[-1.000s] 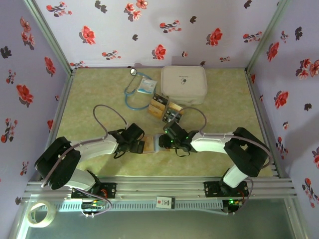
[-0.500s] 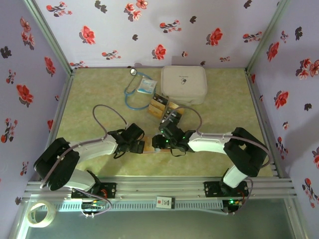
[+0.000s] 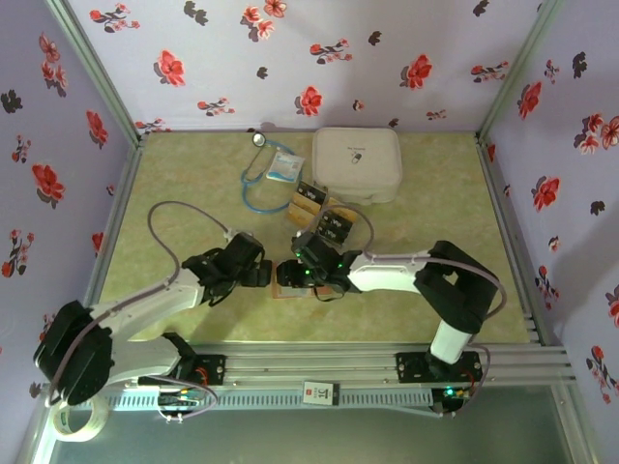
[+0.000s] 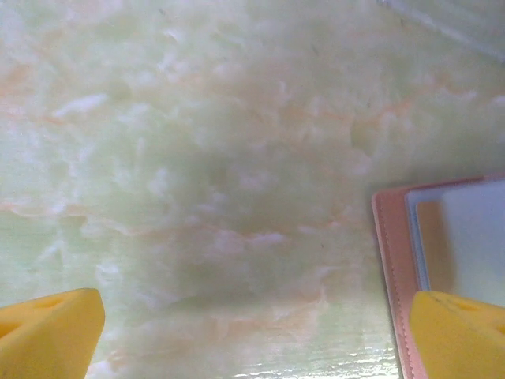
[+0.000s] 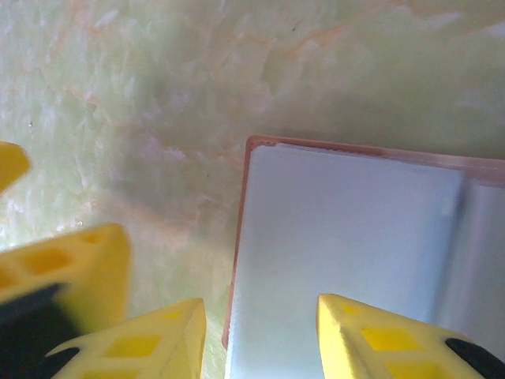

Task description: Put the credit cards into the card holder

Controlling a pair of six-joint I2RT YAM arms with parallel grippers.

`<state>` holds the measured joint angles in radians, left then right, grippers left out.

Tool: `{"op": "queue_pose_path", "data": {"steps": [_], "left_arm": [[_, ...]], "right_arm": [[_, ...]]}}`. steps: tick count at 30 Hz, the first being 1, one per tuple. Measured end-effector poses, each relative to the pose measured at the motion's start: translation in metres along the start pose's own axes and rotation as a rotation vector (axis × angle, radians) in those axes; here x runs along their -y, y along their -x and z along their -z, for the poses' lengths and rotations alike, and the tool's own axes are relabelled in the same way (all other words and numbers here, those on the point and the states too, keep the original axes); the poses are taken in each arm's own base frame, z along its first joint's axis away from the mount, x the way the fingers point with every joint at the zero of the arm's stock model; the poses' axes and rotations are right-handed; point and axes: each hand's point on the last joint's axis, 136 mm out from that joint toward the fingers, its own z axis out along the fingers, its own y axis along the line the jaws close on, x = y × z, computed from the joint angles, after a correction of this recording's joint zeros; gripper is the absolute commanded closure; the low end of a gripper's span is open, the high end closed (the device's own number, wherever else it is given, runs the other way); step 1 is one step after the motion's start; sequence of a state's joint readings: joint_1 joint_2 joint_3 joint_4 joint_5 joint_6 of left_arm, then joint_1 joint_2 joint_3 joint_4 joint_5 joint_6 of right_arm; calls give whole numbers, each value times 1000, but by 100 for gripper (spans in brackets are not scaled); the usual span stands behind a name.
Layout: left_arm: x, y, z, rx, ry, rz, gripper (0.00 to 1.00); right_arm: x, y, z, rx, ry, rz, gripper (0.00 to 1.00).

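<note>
**Top view.** Right hand (image 3: 296,273) has slid left across the holder and still sits over it. Left arm has swung its shoulder out to the left, and its hand (image 3: 257,275) stays just beside the holder's left edge. The holder lies open on the counter (image 3: 184,184) between the two hands. The cards (image 3: 313,207) lie stacked well behind it. I judge this a setting-up move on the holder, with no card loaded yet.

**Left wrist.** Left hand (image 4: 252,339) is spread wide and empty. Its right finger overlaps the holder's (image 4: 394,260) pink corner; I can't tell whether it touches.

**Right wrist.** Right hand (image 5: 260,343) has its fingers part-way apart, astride the holder's (image 5: 347,229) left edge, with nothing seen between them. The holder has a pink rim and a greyish clear pocket, flat and empty.
</note>
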<state>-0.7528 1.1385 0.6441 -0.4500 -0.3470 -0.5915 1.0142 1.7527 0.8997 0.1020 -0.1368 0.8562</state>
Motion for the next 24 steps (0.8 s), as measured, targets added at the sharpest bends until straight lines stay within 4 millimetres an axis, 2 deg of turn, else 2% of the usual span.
{"op": "queue_pose_path", "data": {"steps": [4,12,15,20,22,24], "left_arm": [[-9,10,9,41,3,38,0],[-13,6,8,28,13,36,0],[-13,5,8,27,14,35,0],[-11,1,4,5,16,24,0],[-10,-1,2,-7,13,18,0],[-9,-3,0,-17,12,14,0]], "right_arm": [[-4,-2,-14,-11,13,-8,61],[-10,0,-10,-8,28,-5,59],[-16,7,7,18,25,12,58],[-23,30,45,100,28,34,57],[-14,38,58,134,12,26,56],[3,43,72,159,-26,8,55]]}}
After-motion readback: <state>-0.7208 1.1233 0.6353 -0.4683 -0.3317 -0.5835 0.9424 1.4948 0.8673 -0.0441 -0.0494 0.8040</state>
